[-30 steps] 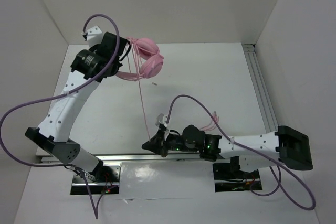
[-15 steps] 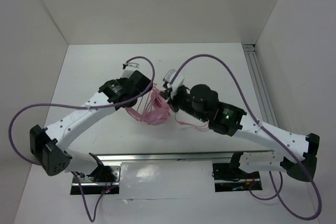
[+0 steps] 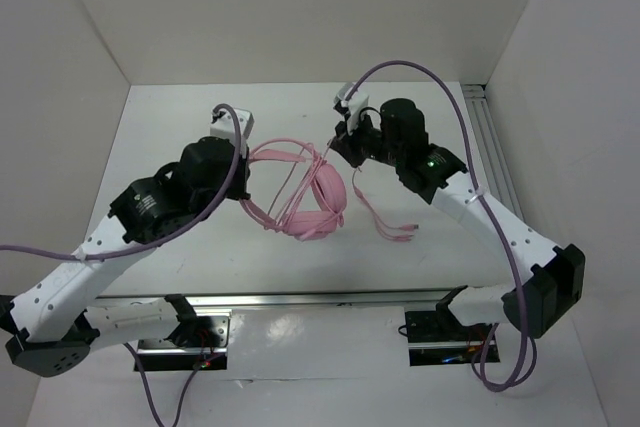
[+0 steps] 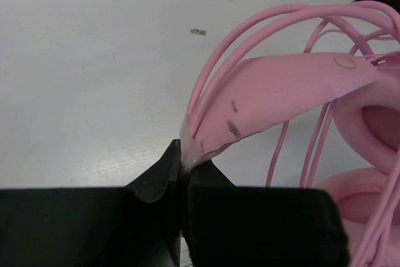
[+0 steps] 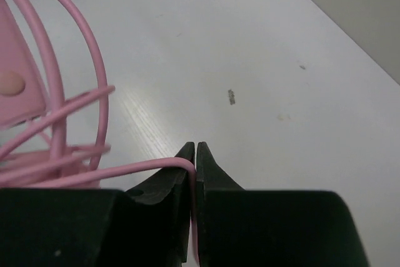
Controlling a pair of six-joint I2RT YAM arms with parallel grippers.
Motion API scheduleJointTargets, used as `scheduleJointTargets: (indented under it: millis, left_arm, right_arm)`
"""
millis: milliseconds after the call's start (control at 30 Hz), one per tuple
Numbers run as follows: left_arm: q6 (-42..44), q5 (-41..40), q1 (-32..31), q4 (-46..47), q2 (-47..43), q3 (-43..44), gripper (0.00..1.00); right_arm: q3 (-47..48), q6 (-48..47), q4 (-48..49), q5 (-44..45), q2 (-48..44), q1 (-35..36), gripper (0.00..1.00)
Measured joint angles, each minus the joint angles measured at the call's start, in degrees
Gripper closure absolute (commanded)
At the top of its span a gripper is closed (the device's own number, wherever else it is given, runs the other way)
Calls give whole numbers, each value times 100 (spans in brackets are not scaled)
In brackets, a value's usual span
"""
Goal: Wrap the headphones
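The pink headphones (image 3: 322, 197) hang above mid-table, earcups to the right of the wire headband (image 3: 275, 152). My left gripper (image 3: 243, 162) is shut on the headband's pink band; in the left wrist view the band (image 4: 281, 92) rises out of the closed jaws (image 4: 184, 167), with an earcup (image 4: 369, 123) at right. My right gripper (image 3: 343, 139) is shut on the thin pink cord (image 5: 125, 170), which enters the closed jaws (image 5: 195, 154) from the left. Cord loops (image 3: 385, 227) hang down to the table right of the earcups. Strands of cord cross over the headband (image 3: 300, 182).
White walls enclose the table on the left, back and right. An aluminium rail (image 3: 495, 162) runs along the right edge and another along the near edge (image 3: 310, 299). Thick purple robot cables (image 3: 420, 72) arch over both arms.
The left gripper moved the headphones toward the near edge and slightly right. The right gripper carried the cord up and away toward the back right, drawing strands over the headband.
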Motion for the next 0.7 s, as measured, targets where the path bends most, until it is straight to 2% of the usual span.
scheduleJointTargets:
  millis: [100,133,167,333,467,700]
  left_arm:
    - [315,444,13,-306,72,553,100]
    - [372,514,15,-422,140,804,100]
    - [498,570,28,-601,238,1150,100]
    - [789,1110,-2,-1440,809,2712,100]
    - [686,1458,-76,-1707,1182,3698,100]
    - [-7,1250,-101,-1895,1349,4028,100]
  right_arm:
    - [142,162,149,-745,271,-28,88]
    - [131,247,212,-953,315,-28,85]
    - [101,358,337,-1128,337,-42,76]
    - [-584,1071,1620,-1762,328,-179,73]
    - [-1241,1720,2632,-2085,407,-195,67]
    - [-1534,2389,3875,-2299,1051,-13,66]
